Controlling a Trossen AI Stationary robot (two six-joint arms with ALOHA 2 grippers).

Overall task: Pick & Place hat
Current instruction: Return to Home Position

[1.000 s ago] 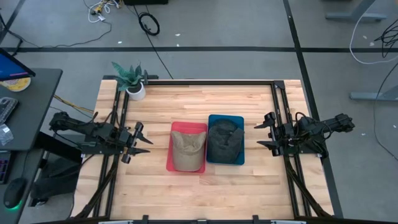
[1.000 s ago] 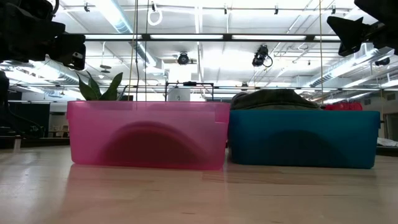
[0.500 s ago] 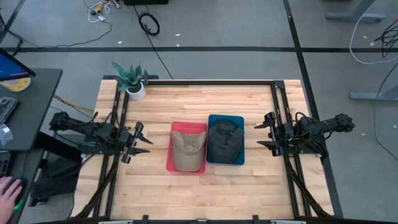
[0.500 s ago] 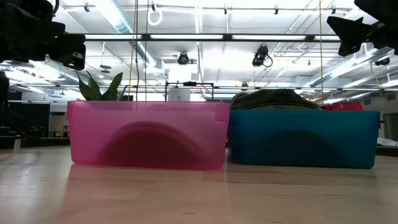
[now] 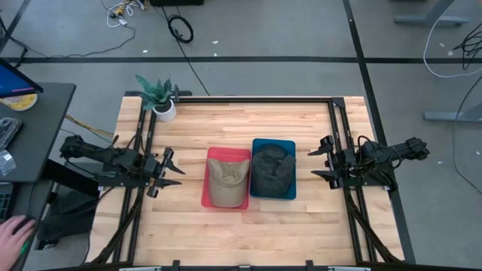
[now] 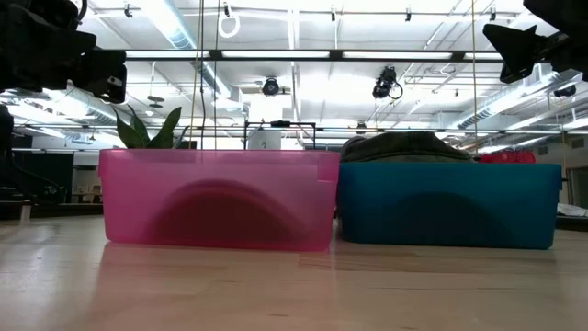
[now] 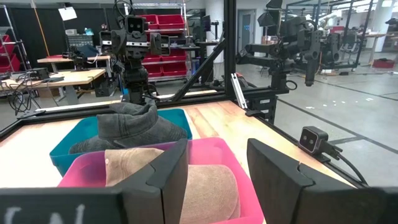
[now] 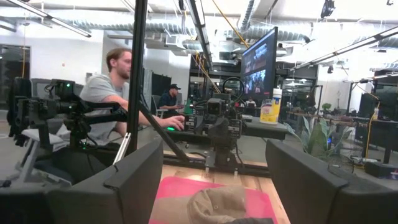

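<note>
Left hand [image 5: 174,170] open, empty, at left of tabletop [image 5: 248,233]; right hand [image 5: 312,164] open, empty, at right. Brown cap [image 5: 227,181] in red bin [image 5: 205,190], black cap [image 5: 271,173] in blue bin [image 5: 273,142].

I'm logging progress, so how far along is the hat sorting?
Done: brown cap in the red bin, dark cap in the blue bin. In hand: nothing; left gripper and right gripper open, out at the sides. Left: no cap outside the bins.
</note>
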